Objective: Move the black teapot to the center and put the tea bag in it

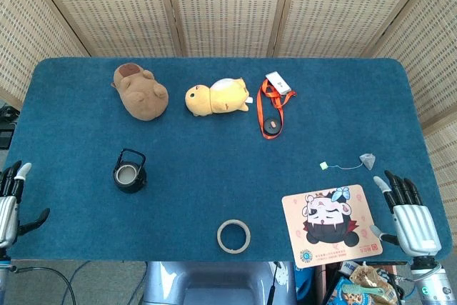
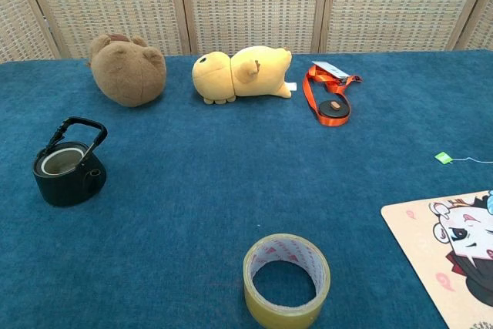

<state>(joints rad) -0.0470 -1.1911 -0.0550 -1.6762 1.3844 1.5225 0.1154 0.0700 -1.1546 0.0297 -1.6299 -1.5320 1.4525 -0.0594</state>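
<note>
The black teapot (image 1: 130, 171) stands upright on the left part of the tabletop (image 1: 214, 198), well apart from the center. It is small, squat and round, with a dark matte body, an arched bail handle raised over it, and a short spout visible in the chest view. No lid is on it; a pale ring shows inside the mouth.

The tea bag (image 1: 368, 160) lies at the right side, a small grey pouch joined by a thin string to a green tag (image 1: 324, 166).

Judgement: no step has begun. The first step, relocating the teapot, is pending. The next move calls for the left hand (image 1: 13, 201) to reach the teapot and take it by the handle or body.

The left hand rests at the left edge, fingers spread, holding nothing. The right hand (image 1: 408, 213) rests at the right edge near the tea bag, fingers apart, likewise empty.

The tabletop carries a blue, short-pile cloth. Farther out lie a brown plush toy (image 1: 141, 91), a yellow plush toy (image 1: 217, 97), an orange lanyard (image 1: 273, 107), a tape roll (image 1: 233, 236) and a printed mat (image 1: 330, 224).
</note>
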